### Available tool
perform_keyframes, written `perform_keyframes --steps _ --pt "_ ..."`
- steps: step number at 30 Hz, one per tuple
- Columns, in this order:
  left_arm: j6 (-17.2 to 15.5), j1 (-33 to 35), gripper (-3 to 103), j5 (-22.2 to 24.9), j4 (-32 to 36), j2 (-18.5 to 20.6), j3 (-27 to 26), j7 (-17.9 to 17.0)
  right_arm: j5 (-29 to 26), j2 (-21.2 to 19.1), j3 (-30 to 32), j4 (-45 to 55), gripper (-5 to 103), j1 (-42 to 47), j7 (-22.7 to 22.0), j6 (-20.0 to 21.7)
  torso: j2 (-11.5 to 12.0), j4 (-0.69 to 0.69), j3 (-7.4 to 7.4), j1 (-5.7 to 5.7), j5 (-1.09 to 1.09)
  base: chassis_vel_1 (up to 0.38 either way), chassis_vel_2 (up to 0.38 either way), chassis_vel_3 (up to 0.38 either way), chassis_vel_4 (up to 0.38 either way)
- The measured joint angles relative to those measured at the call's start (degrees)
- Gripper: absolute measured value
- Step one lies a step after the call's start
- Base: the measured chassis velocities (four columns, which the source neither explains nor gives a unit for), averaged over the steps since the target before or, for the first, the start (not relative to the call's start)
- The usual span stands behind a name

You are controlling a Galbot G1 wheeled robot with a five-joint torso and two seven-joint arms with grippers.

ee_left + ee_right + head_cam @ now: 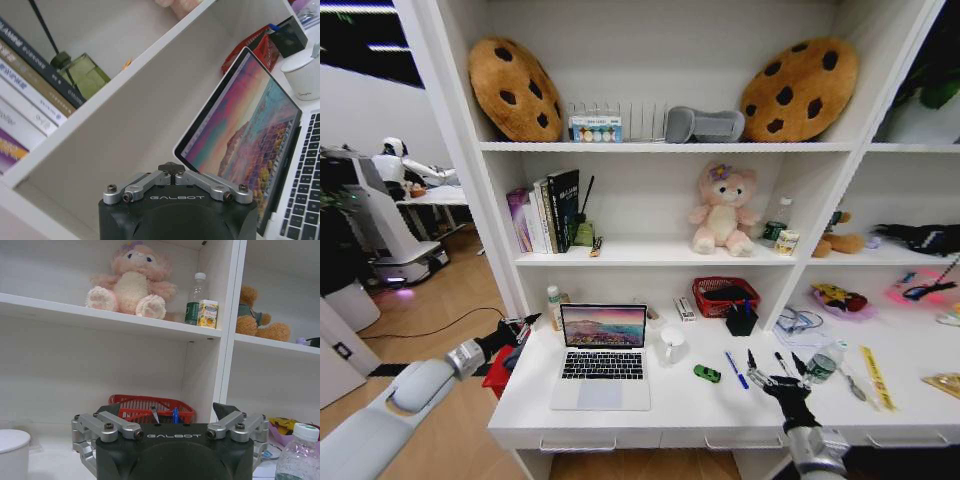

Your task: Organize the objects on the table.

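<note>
Robot faces a cluttered white table (700, 410) beneath shelves, with nothing grasped.

Right gripper (777, 378), fingers spread and released, hovers at lower right over the pens (736, 369). Left gripper (523, 326), clenched empty, waits left of the open laptop (602, 355). Green toy car (707, 373) sits centre.

Lighting bright and even; wide-angle head view bends at its edges.
Soft shadows sit under the shelves (660, 147); wrist views slightly soft.
</note>
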State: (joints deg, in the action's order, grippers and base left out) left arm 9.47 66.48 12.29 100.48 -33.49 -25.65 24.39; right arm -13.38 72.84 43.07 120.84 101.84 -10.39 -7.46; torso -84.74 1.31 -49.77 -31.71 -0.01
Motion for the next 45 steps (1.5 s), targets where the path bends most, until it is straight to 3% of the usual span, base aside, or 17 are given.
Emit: perform_keyframes --steps 6,8,12,13,17,31,38,45 --pt "1.33 -7.72 0 -2.34 -3.28 1.73 6.09 2.24 0.11 0.05 0.44 -0.23 100 0.24 0.41 -0.69 -0.01 -0.01 0.00 0.00 0.01 0.000 0.000 0.000 0.000" --pt "2.43 -13.16 0 -3.93 -6.93 0.73 11.32 2.97 0.02 -0.03 0.76 -0.37 100 0.13 0.52 -0.80 -0.01 -0.01 0.00 0.00 -0.01 0.000 0.000 0.000 0.000" --pt "3.06 -16.97 0 -4.91 -9.07 -0.31 14.71 3.05 -0.09 -0.20 1.04 -0.67 100 -0.03 0.54 -0.87 -0.01 0.00 0.00 0.00 0.01 0.000 0.000 0.000 0.000" --pt "4.43 -21.96 0 -6.49 -12.61 -2.12 18.72 3.54 -0.33 -0.33 1.43 -1.45 100 -0.18 0.54 -1.01 0.00 0.00 0.00 0.00 0.01 0.000 0.000 0.000 0.000" --pt "6.04 -25.21 0 -6.75 -15.96 -3.36 21.27 4.70 -0.45 -0.42 1.48 -2.22 100 -0.50 0.54 -1.04 -0.01 -0.01 0.00 0.00 0.01 0.000 0.000 0.000 0.000" --pt "9.38 -26.88 0 -3.92 -18.14 -3.14 22.23 9.20 -1.45 -0.40 1.64 -4.67 100 -1.75 0.03 0.09 0.00 0.00 0.00 0.00 0.01 0.000 0.000 0.000 0.000" --pt "12.97 -24.50 0 -3.18 -17.41 -2.06 21.33 10.18 -1.28 0.45 1.58 -5.12 100 -1.47 -0.99 1.37 -0.01 -0.01 0.01 0.00 0.00 0.000 0.000 0.000 0.000" --pt "14.26 -19.68 0 -3.75 -14.21 -0.17 18.15 12.00 -0.71 0.88 1.42 -5.60 100 -0.87 -1.11 1.62 -0.01 0.00 0.01 0.00 0.01 0.000 0.000 0.000 0.000"
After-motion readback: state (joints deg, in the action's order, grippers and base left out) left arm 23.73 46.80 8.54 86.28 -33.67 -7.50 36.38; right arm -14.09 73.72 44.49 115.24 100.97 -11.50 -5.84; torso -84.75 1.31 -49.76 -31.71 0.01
